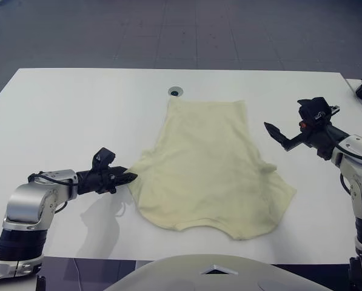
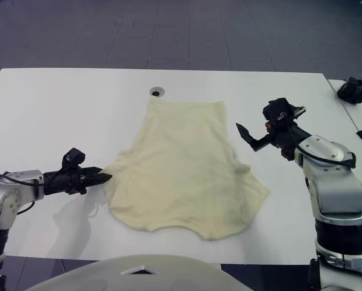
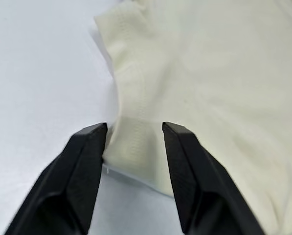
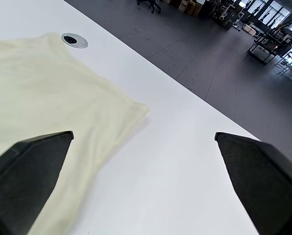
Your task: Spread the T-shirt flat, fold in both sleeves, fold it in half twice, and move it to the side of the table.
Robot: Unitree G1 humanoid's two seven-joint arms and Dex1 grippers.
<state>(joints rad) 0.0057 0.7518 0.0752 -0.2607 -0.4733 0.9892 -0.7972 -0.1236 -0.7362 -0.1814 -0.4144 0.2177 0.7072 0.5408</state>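
I had my left hand (image 3: 134, 128) apart, straddling the shirt's (image 1: 208, 163) sleeve (image 3: 132, 144); right hand (image 4: 144, 134) apart over the bench (image 1: 65, 109). Sleeve fold, I judged; next: clamp, pull outward.

No readable text, label or number anywhere.

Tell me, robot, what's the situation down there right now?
Left fingers open, straddling left edge of shirt. Right fingers open, raised beside shirt. Shirt roughly flat, unfolded. Cable hole near far edge.
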